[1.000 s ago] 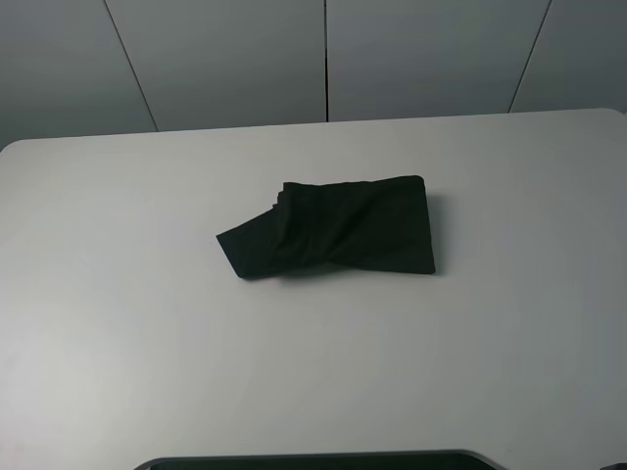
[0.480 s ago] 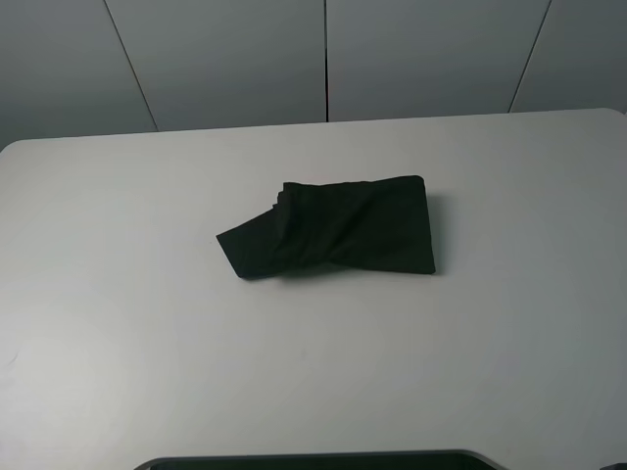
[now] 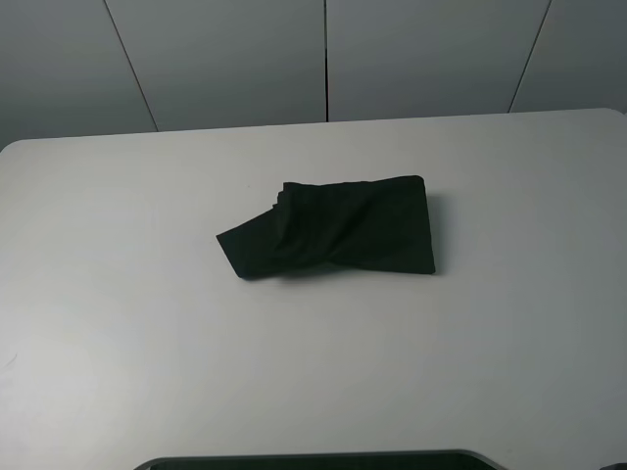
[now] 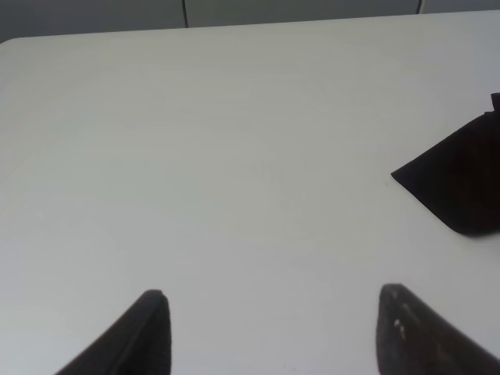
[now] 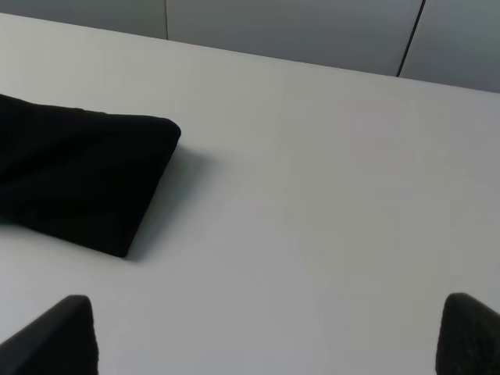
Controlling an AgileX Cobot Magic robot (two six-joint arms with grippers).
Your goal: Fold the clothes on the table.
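Where the clothes (image 3: 338, 228) lie — near the middle of the table (image 3: 118, 323), a little toward the far edge — shows as a compact black bundle, folded over on itself in layers; squared off on the right side in the high view, tapering to a loose pointed flap on the left; no print or label visible on the upturned surface; touched by neither arm. Rests flat on the white tabletop, with bare surface on every side. Seen from the left wrist as a dark pointed corner (image 4: 461, 183) off to one side, well apart from the left gripper (image 4: 273, 332); fingers (image 4: 144, 336) spread wide, holding nothing, above bare table (image 4: 234, 156). Seen from the right wrist as a blunt folded end (image 5: 86, 180); right gripper (image 5: 266, 336) likewise spread — fingertips (image 5: 58, 340) far apart, nothing between them. Beyond the table's far edge, grey wall panels (image 3: 225, 59).
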